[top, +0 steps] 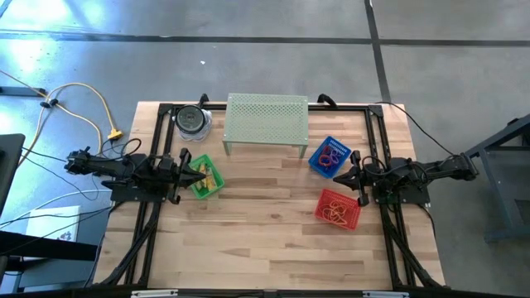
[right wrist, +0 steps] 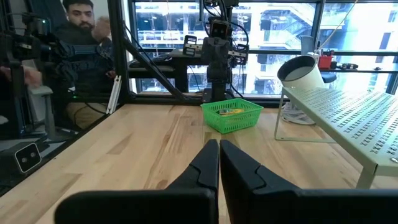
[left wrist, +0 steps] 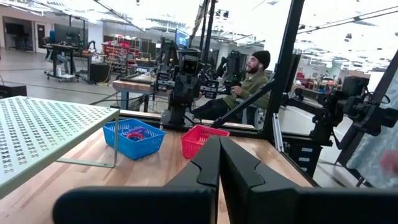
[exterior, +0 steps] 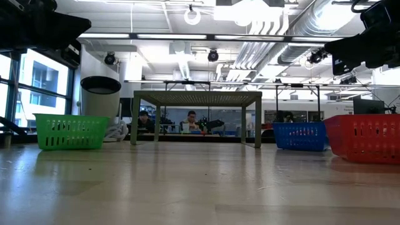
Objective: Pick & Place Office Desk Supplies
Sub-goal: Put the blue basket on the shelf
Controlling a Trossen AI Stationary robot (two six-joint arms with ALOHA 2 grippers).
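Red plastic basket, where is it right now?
In the high view the red plastic basket sits on the table's right side, just below the blue plastic basket, beside the right gripper.

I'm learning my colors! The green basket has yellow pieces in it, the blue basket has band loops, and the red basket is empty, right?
Almost. The red basket is not empty: the high view shows orange-tan band loops lying in it. The green basket does hold yellow pieces, and the blue basket does hold band loops.
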